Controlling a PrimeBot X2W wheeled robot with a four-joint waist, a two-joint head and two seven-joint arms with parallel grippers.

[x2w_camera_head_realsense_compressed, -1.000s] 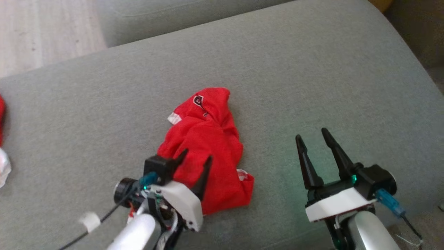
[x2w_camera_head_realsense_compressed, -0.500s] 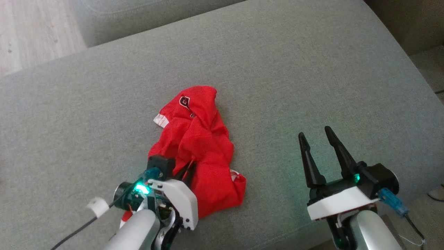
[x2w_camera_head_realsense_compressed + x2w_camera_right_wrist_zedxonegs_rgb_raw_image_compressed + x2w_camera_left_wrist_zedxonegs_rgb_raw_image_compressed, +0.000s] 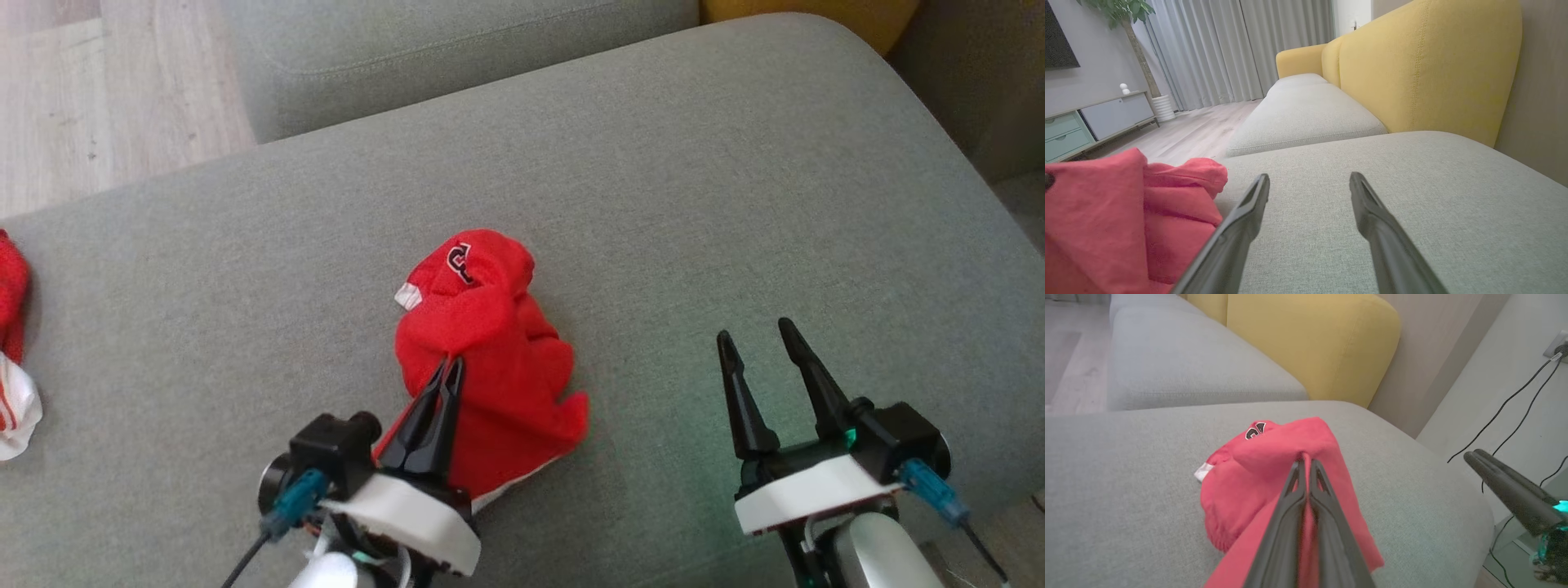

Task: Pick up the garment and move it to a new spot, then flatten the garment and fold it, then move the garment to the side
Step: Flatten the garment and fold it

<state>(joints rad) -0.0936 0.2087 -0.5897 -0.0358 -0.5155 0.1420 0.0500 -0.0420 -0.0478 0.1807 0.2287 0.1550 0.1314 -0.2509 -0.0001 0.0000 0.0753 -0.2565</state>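
The garment (image 3: pixel 490 351) is a crumpled red piece with a dark emblem and a white tag, lying mid-cushion on the grey sofa (image 3: pixel 694 204). My left gripper (image 3: pixel 451 365) is shut on a fold of the garment (image 3: pixel 1274 457), and the cloth is pulled up into a ridge at its fingertips (image 3: pixel 1305 459). My right gripper (image 3: pixel 755 335) hovers open to the right of the cloth, above bare cushion, nothing between its fingers. In the right wrist view the garment (image 3: pixel 1118 212) bulks at the left, beside the open right gripper (image 3: pixel 1310 177).
Another red and white cloth (image 3: pixel 12 359) lies at the cushion's far left edge. A second grey cushion (image 3: pixel 457 57) adjoins behind, with wood floor (image 3: pixel 98 98) beyond. Yellow backrest (image 3: pixel 1310 347) stands at the sofa's rear. Cables (image 3: pixel 1511 412) hang by the wall.
My left gripper closed on the garment's near fold and now lifts it, bunching the cloth. The right gripper stayed open. The head camera shifted.
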